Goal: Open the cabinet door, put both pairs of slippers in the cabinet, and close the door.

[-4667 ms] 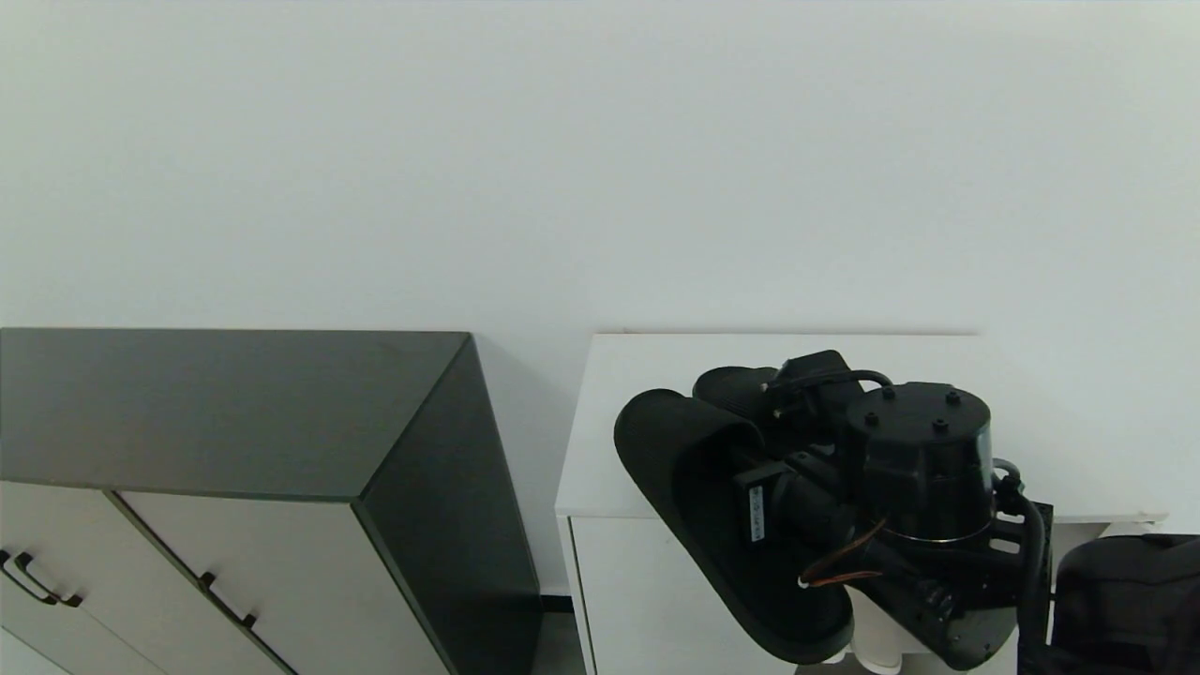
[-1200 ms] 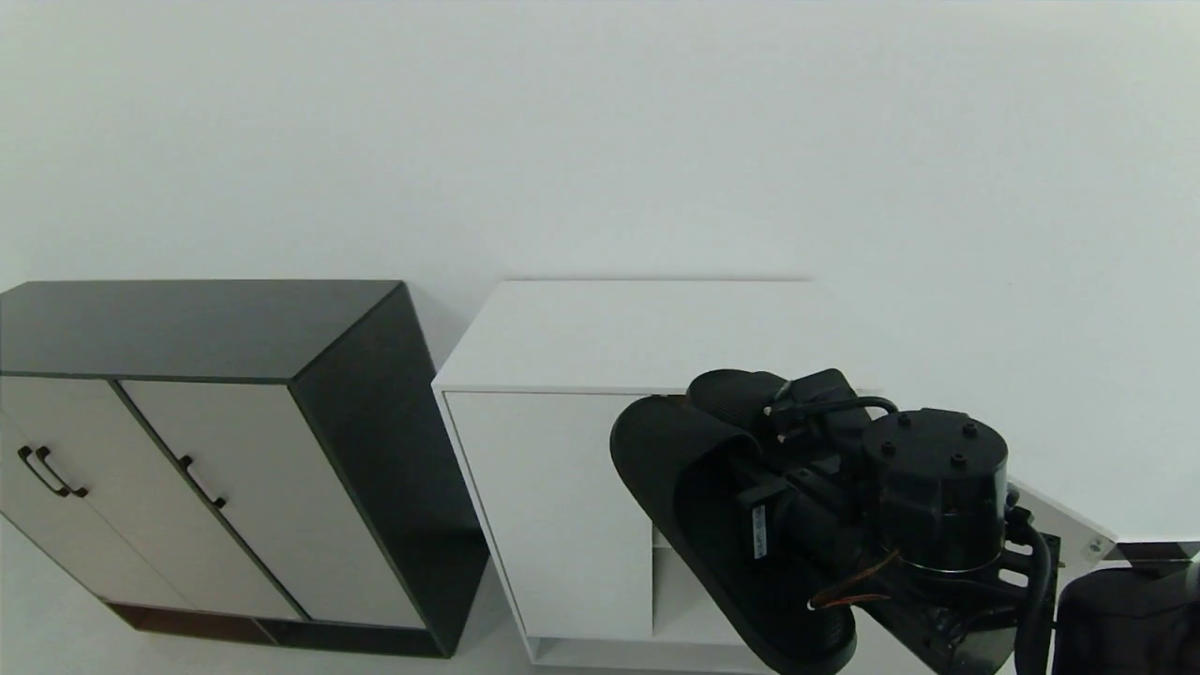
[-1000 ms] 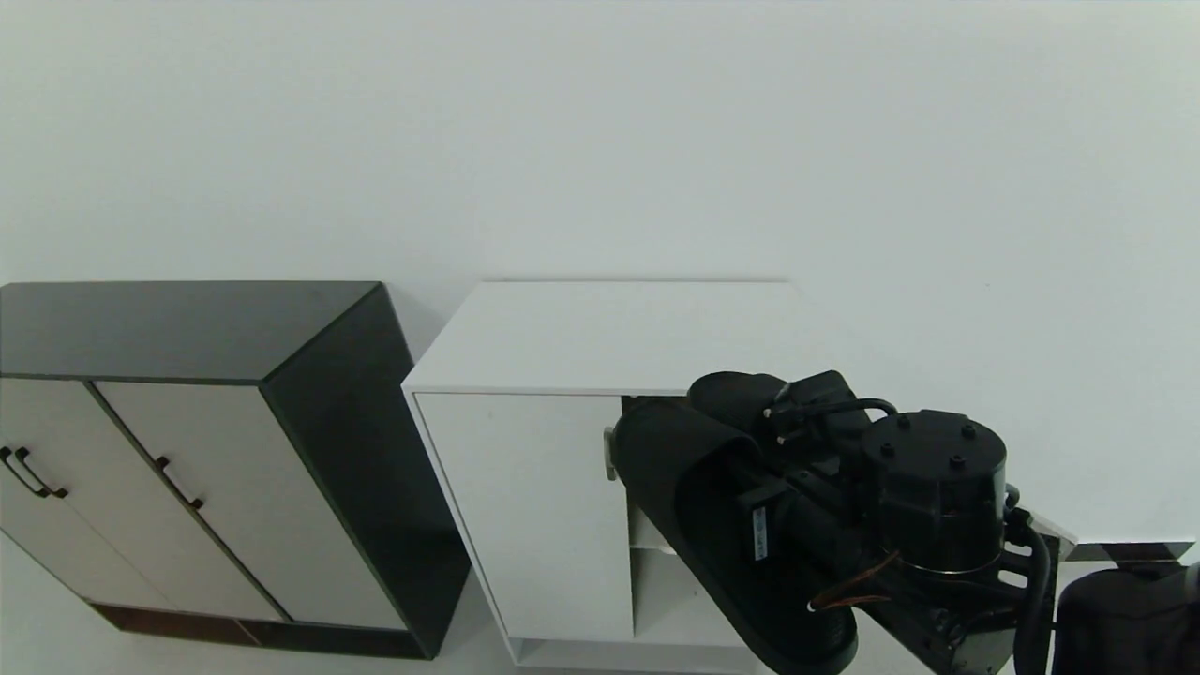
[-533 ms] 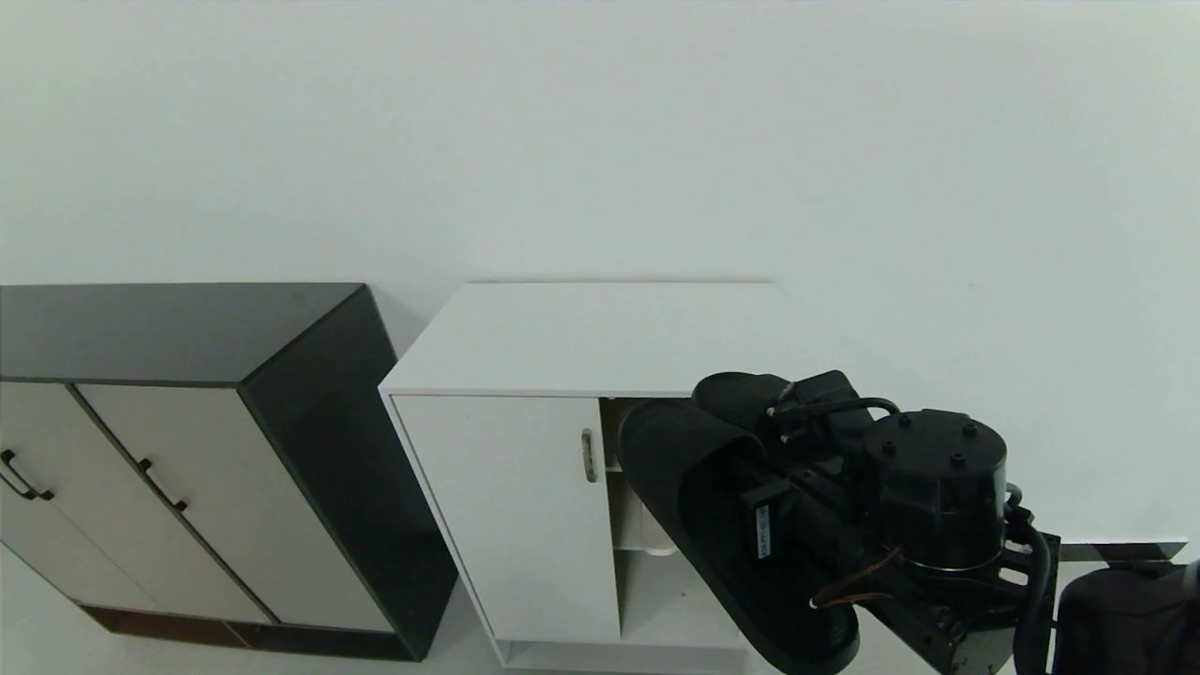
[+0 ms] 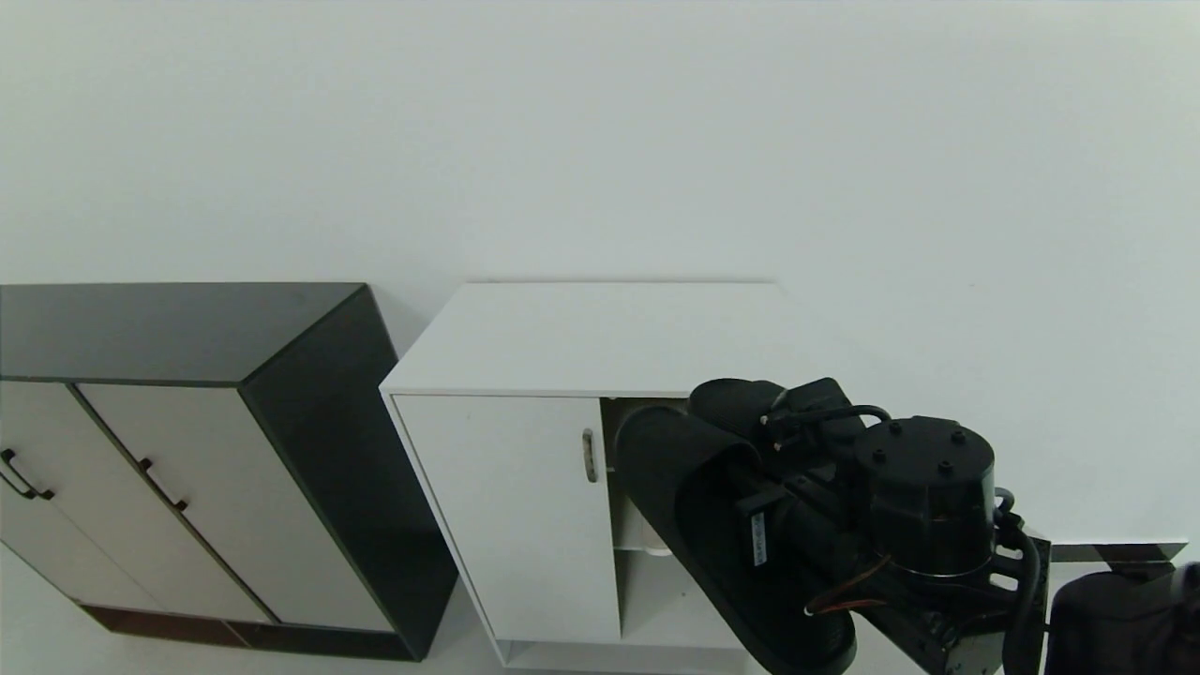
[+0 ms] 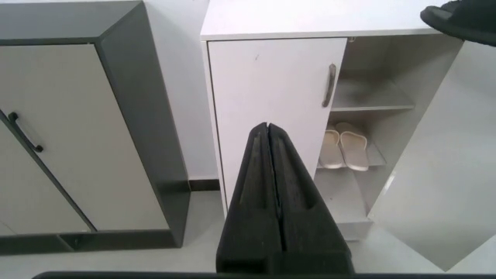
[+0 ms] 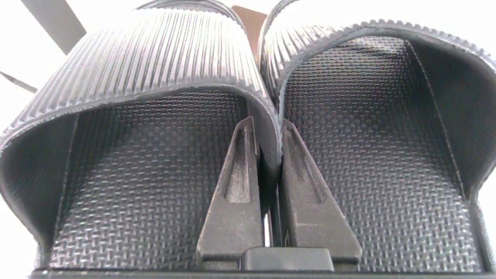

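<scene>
Head view: the black slippers [image 5: 675,469] hang before the open right half of the white cabinet [image 5: 581,337], and a white label [image 5: 757,539] beside them is too small to read. Left wrist view: the left gripper [image 6: 268,133], jaws together, faces the cabinet's shut door [image 6: 263,77], with white slippers [image 6: 347,147] on a shelf [image 6: 376,159] inside. Right wrist view: the right gripper [image 7: 267,132] is clamped on the black pair's touching inner walls.

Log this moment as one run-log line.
right gripper: shut on black slippers | left gripper: shut, empty | cabinet: open | white slippers: inside cabinet
</scene>
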Controlling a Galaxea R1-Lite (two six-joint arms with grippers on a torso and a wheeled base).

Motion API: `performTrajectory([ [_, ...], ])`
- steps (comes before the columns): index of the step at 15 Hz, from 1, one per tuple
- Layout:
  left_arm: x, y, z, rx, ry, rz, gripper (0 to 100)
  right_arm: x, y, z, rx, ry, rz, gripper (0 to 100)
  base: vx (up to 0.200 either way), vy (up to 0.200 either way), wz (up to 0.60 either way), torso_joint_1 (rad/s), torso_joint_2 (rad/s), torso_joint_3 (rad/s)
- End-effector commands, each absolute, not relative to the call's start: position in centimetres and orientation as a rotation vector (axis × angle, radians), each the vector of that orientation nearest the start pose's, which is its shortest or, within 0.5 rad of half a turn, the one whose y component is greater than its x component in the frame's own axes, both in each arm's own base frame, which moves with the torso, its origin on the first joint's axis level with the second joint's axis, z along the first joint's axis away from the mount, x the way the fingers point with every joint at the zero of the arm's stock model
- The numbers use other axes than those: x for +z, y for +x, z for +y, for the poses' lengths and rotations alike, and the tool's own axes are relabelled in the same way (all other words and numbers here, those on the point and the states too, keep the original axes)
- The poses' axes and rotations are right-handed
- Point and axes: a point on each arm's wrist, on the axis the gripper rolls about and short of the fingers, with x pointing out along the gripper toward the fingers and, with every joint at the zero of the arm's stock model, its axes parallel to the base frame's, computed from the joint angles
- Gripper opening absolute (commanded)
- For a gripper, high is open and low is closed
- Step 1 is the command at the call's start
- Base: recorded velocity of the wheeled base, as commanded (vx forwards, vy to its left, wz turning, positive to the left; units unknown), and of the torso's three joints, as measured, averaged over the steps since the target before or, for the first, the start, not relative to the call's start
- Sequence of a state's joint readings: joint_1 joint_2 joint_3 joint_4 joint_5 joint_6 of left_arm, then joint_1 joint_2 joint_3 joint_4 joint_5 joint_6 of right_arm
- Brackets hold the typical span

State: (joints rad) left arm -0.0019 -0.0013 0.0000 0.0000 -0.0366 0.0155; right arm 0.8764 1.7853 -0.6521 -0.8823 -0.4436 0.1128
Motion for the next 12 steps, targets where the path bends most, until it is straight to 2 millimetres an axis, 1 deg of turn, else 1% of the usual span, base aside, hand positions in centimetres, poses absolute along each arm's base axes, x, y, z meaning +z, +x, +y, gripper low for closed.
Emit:
performTrajectory([
  [1, 7.55, -2.28, -0.08, -0.038, 0.014, 0.0, 0, 13.81, 20.34, 22.82, 0.416, -0.05, 0.232, 0, 0.0, 0.0, 0.0, 0.0, 0.0, 0.0],
  [5, 7.55, -2.28, -0.08, -0.038, 0.015, 0.0, 0, 13.6, 20.5, 22.79, 0.412, -0.044, 0.233, 0, 0.0, 0.0, 0.0, 0.0, 0.0, 0.0],
  [6, 7.55, -2.28, -0.08, -0.038, 0.015, 0.0, 0, 13.56, 20.54, 22.78, 0.41, -0.045, 0.234, 0, 0.0, 0.0, 0.0, -0.119, 0.26, 0.149],
  [9, 7.55, -2.28, -0.08, -0.038, 0.014, 0.0, 0, 13.41, 20.58, 22.82, 0.41, -0.048, 0.238, 0, 0.0, 0.0, 0.0, -0.167, 0.39, 0.22],
  [12, 7.55, -2.28, -0.08, -0.038, 0.014, 0.0, 0, 13.41, 20.58, 22.82, 0.41, -0.048, 0.238, 0, 0.0, 0.0, 0.0, -0.225, 0.52, 0.303],
])
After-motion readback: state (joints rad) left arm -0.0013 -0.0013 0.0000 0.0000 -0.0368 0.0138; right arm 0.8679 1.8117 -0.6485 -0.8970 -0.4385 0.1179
